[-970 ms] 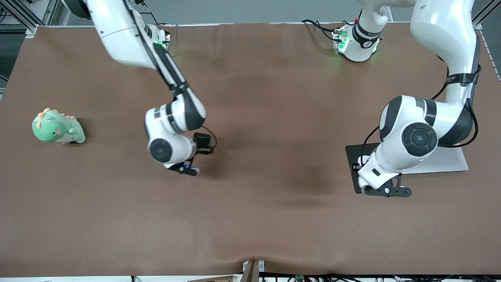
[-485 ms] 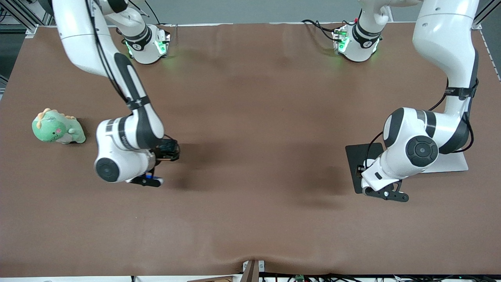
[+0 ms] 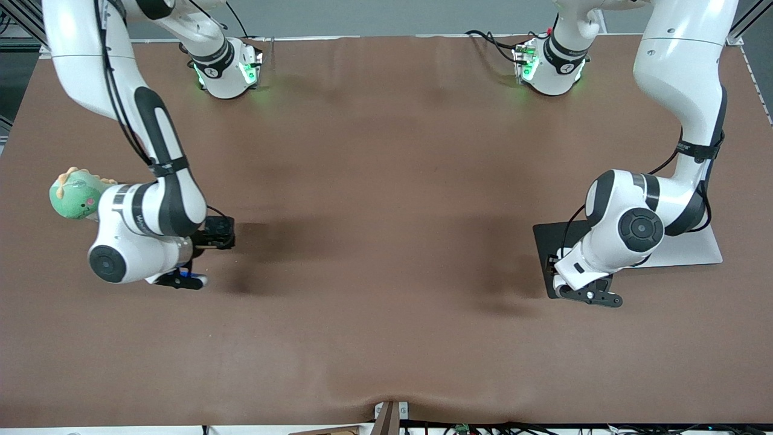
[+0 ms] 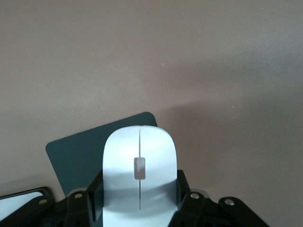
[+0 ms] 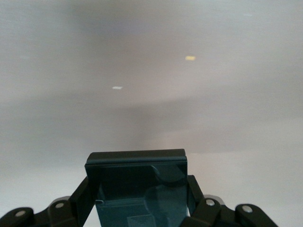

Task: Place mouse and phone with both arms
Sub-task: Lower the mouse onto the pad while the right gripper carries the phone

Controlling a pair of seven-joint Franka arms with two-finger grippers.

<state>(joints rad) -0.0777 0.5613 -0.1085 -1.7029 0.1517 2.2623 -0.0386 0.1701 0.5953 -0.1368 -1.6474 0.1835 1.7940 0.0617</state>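
Observation:
My left gripper (image 3: pixel 589 295) is shut on the white mouse (image 4: pixel 139 161), which sits between its black fingers (image 4: pixel 97 191) with the grey line pointing away from the wrist. It holds the mouse over the corner of the black mouse pad (image 4: pixel 80 151) that is nearer the front camera; the pad also shows in the front view (image 3: pixel 551 238). My right gripper (image 3: pixel 181 279) is shut on the black phone (image 5: pixel 137 182), held over bare brown table beside the plush toy. Both objects are hidden under the hands in the front view.
A green dinosaur plush (image 3: pixel 73 196) stands at the right arm's end of the table, partly covered by the right arm's wrist. A flat white slab (image 3: pixel 694 249) lies beside the mouse pad, under the left arm. The table is covered with brown cloth (image 3: pixel 386 272).
My right arm has swung with the phone from mid-table toward the right arm's end, close to the plush. My left gripper has shifted slightly over the pad's edge.

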